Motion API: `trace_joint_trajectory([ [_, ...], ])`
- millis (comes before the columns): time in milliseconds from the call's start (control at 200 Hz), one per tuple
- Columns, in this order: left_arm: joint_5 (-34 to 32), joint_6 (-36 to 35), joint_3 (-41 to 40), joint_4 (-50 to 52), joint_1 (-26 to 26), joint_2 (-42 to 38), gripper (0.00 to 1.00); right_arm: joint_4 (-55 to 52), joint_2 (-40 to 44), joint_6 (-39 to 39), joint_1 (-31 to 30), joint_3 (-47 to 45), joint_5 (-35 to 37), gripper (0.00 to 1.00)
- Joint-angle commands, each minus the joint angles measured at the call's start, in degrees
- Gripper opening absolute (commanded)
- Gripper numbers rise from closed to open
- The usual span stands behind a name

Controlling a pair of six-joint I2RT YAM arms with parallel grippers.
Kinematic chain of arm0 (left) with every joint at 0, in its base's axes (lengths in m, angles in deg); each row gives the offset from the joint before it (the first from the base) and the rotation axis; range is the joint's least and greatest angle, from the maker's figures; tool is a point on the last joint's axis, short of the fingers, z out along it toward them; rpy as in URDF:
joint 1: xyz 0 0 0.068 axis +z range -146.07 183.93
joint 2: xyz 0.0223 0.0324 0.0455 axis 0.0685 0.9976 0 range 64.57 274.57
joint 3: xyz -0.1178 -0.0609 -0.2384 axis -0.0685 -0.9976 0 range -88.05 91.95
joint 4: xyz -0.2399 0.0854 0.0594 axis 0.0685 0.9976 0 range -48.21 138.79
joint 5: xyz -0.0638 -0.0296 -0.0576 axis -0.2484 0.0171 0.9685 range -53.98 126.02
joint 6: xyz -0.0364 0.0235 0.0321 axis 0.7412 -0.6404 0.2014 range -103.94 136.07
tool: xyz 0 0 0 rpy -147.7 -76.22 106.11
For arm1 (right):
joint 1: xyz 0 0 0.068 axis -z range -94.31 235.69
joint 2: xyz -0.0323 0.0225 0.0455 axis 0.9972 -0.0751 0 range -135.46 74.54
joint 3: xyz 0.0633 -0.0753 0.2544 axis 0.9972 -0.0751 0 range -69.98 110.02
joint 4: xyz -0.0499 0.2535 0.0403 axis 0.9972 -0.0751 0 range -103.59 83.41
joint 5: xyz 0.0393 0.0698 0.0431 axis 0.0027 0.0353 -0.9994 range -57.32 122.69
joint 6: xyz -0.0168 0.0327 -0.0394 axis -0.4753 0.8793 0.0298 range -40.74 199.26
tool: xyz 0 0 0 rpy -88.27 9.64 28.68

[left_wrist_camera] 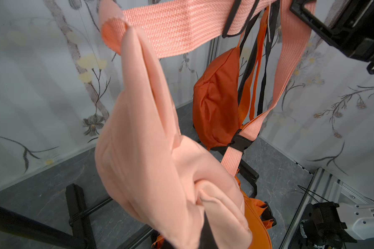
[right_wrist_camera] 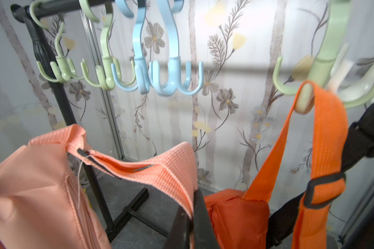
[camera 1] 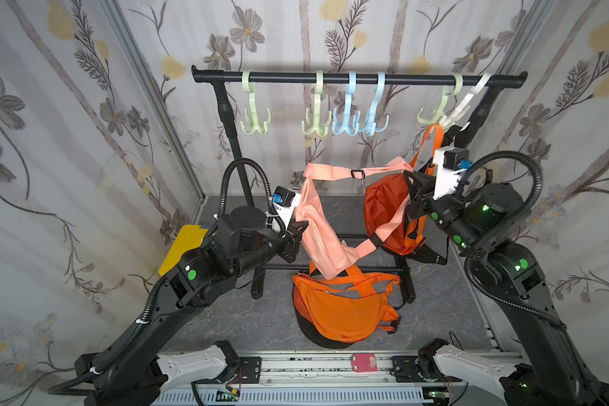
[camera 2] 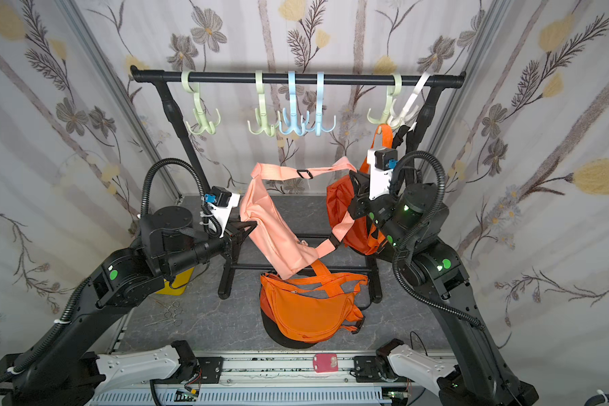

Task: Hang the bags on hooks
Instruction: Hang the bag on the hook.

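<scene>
- I'm clenching my left gripper (camera 1: 300, 226) on the peach bag (camera 1: 326, 242) body, and my right gripper (camera 1: 412, 182) on its strap (camera 1: 334, 173).
- The bag is hanging mid-air under the rail (camera 1: 359, 78), its long axis sloping steeply, low end pointing at the orange bag (camera 1: 341, 309).

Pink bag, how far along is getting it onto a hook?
Done: one orange bag already hangs from the rightmost green hook. In hand: the pink bag is lifted, left gripper shut on its body, right gripper shut on its strap. Left: the strap is over no hook yet; a second orange bag lies on the table.
</scene>
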Motion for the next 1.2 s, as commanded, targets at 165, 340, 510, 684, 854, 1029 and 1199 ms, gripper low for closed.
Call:
trace_joint_trajectory([
  [165, -0.2, -2.29, 5.61, -5.38, -1.54, 1.68, 0.0, -3.29, -10.19, -2.99, 2.95, 18.83, -4.08, 0.0],
  [340, -0.2, -2.68, 7.61, -7.35, -1.91, 2.68, 0.0, -4.67, -18.83, -2.13, 4.07, 30.39, -6.82, 0.0],
  [510, -0.46, -2.33, 8.44, -9.21, -2.1, 2.57, 0.0, -4.49, -24.83, 0.07, 4.31, 36.67, -10.01, 0.0],
  [684, -0.53, -1.34, 6.65, -8.28, -2.11, 2.57, 0.0, -6.16, -29.1, 0.65, 4.33, 36.65, -10.94, 0.0],
  [854, 0.44, 0.88, 1.08, -9.01, -2.34, 1.17, 0.0, -7.13, -28.45, 0.12, 4.42, 32.09, -10.15, 0.0],
  [1029, 1.19, 3.04, -3.71, -10.24, -3.31, -0.5, 0.0, -0.89, -21.96, 1.54, 5.63, 20.73, -10.58, 0.0],
  [1199, 3.71, 5.27, -7.42, -12.6, -4.63, 0.69, 0.0, 0.48, -19.36, 2.68, 8.13, 16.49, -10.42, 0.0],
])
